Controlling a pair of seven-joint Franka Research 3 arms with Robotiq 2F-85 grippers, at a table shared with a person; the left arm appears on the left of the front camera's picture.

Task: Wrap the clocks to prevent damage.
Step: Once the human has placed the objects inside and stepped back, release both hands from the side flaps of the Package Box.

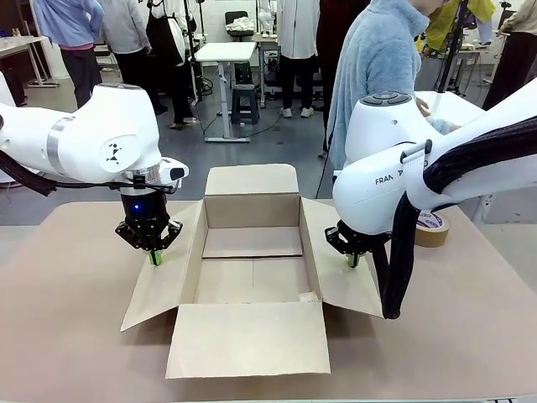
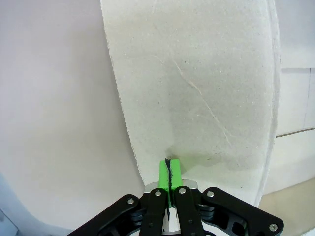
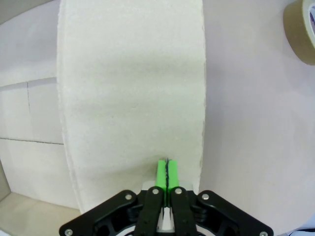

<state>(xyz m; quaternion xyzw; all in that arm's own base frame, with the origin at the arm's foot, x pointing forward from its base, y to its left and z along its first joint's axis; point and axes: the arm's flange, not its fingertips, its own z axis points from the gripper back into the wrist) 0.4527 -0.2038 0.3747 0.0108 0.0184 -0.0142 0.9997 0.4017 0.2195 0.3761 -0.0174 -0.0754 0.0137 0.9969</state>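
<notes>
Both closed and empty, the left fingers (image 1: pixel 155 258) and right fingers (image 1: pixel 353 260) are each resting on a flap of the box (image 1: pixel 252 210).

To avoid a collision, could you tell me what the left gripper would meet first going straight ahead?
The open left flap of the cardboard box, right under the shut left gripper; contact looks near, though depth is unclear.

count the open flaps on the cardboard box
4: far flap raised at the back, left flap beneath the left end effector, right flap beneath the right end effector, near flap spread toward the camera.
</notes>
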